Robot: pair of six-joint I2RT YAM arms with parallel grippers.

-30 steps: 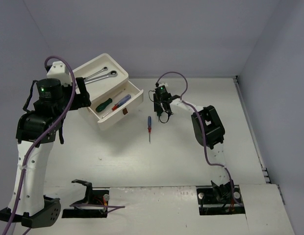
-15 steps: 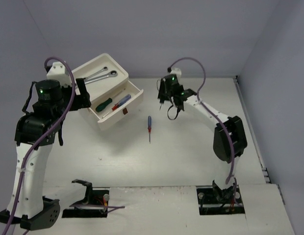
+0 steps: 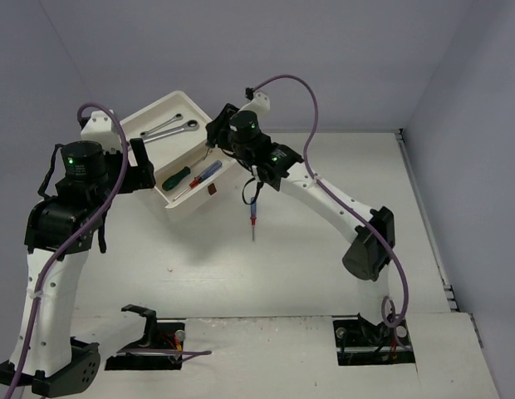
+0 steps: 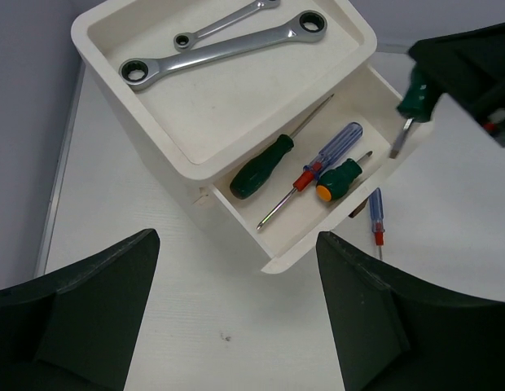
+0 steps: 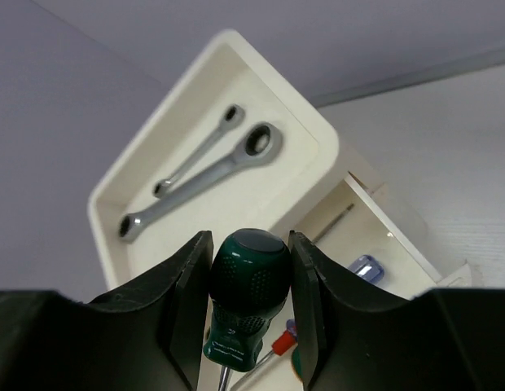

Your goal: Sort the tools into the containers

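Note:
My right gripper (image 3: 213, 140) is shut on a short green-handled screwdriver (image 5: 246, 297) and holds it over the far end of the open drawer (image 3: 227, 177) of the white box (image 3: 145, 121); it shows in the left wrist view (image 4: 415, 96). The drawer holds a long green screwdriver (image 4: 265, 165), a blue one (image 4: 331, 152) and a green-orange stubby one (image 4: 340, 178). Two silver ratchet wrenches (image 4: 224, 50) lie in the top tray. A small blue screwdriver (image 3: 253, 210) lies on the table right of the drawer. My left gripper (image 4: 236, 326) is open and empty, hovering near the drawer's corner.
The drawer's brown handle tab (image 3: 213, 189) faces the table's middle. My right arm (image 3: 324, 195) stretches across above the blue screwdriver. Walls close the table at the back and right.
My right gripper has swung left from mid-table to over the open drawer, carrying the green-handled screwdriver. The left arm has barely moved.

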